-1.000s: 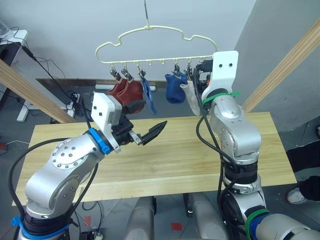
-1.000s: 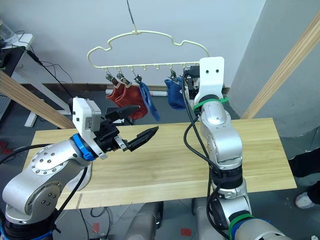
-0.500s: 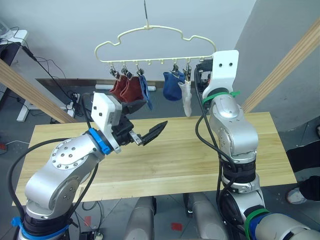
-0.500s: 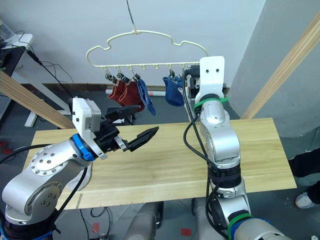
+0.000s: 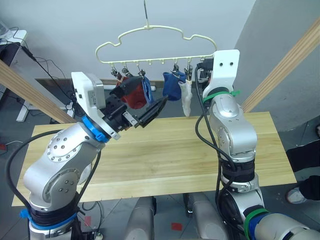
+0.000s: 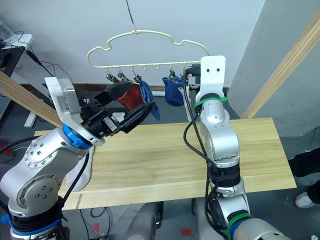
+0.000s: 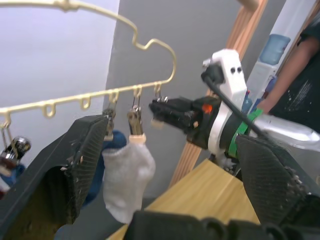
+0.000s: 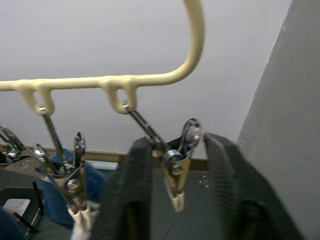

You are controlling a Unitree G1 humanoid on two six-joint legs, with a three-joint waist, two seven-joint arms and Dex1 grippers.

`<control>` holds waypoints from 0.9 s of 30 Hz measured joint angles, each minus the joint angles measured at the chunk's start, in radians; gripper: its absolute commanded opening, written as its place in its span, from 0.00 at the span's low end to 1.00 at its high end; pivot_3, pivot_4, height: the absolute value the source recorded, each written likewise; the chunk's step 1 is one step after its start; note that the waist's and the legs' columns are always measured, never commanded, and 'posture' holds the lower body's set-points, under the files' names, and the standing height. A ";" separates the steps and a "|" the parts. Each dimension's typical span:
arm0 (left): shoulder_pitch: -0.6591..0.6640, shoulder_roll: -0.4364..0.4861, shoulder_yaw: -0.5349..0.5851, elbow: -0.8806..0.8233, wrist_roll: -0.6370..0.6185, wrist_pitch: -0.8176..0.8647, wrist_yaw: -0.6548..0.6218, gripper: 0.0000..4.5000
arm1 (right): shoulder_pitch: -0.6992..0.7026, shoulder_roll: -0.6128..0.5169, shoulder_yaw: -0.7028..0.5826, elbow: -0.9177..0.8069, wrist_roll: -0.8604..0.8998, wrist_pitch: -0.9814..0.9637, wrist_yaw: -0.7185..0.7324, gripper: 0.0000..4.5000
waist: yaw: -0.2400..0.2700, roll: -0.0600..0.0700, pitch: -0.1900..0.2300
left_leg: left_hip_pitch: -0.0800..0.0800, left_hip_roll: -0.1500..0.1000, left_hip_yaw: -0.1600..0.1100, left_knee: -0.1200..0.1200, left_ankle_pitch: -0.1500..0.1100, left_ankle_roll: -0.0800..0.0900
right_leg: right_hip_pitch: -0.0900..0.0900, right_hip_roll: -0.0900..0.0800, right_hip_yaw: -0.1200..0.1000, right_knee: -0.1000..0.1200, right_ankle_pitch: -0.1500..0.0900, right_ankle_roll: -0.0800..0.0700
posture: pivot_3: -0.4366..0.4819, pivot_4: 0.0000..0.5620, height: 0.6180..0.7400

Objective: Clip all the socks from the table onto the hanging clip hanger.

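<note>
A white wall and a grey one meet behind the table (image 5: 165, 155), a wide top of pale yellowish planks with slanted wooden poles (image 5: 287, 62) rising at either side. Above its far edge hangs the clip hanger (image 5: 150, 42), thin cream-yellow wire with a wavy, cloud-like outline and a top hook, small metal clips dangling from loops along its bar.

I count five socks pinned up, going by colour: two rust red socks (image 5: 131, 92) bunched together toward the left, a narrow blue sock (image 5: 146, 90) just beside them, a second blue sock (image 5: 172, 86) further right, and a light grey sock (image 5: 186, 98) hanging next to it. In the right wrist view the end clip (image 8: 175, 162) hangs bare.

The left gripper (image 5: 137, 106) is raised in front of the red socks, partly hiding them, its two black fingers spread wide with nothing between them. The right gripper (image 8: 175, 190) sits up at the hanger's right end; its fingers stand on either side of the bare end clip, apart, and I cannot tell whether they touch it.

A pale cloth (image 6: 82, 172) lies on the table's left side behind the left arm; whether it is a sock I cannot tell. A person's dark trouser legs show at the far right, and cables trail over the floor at the back left.
</note>
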 measured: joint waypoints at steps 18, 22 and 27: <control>0.028 0.019 -0.004 0.000 0.022 -0.023 -0.002 1.00 | -0.015 -0.005 0.002 0.009 -0.001 -0.018 0.004 0.25 | 0.001 0.000 0.000 | 0.000 0.000 0.000 0.000 0.000 0.000 | 0.000 0.000 0.000 0.000 0.000 0.000 | 0.53 0.62 1.00; 0.028 0.022 -0.004 0.000 0.027 -0.027 -0.002 1.00 | -0.015 -0.004 0.002 0.009 -0.001 -0.020 0.003 0.49 | 0.001 0.000 0.000 | 0.000 0.000 0.000 0.000 0.000 0.000 | 0.000 0.000 0.000 0.000 0.000 0.000 | 0.53 0.62 1.00; 0.028 0.022 -0.006 -0.001 0.035 -0.036 -0.002 1.00 | -0.015 -0.001 0.002 0.009 -0.001 -0.020 0.003 0.49 | 0.001 0.000 0.000 | 0.000 0.000 0.000 0.000 0.000 0.000 | 0.000 0.000 0.000 0.000 0.000 0.000 | 0.53 0.62 1.00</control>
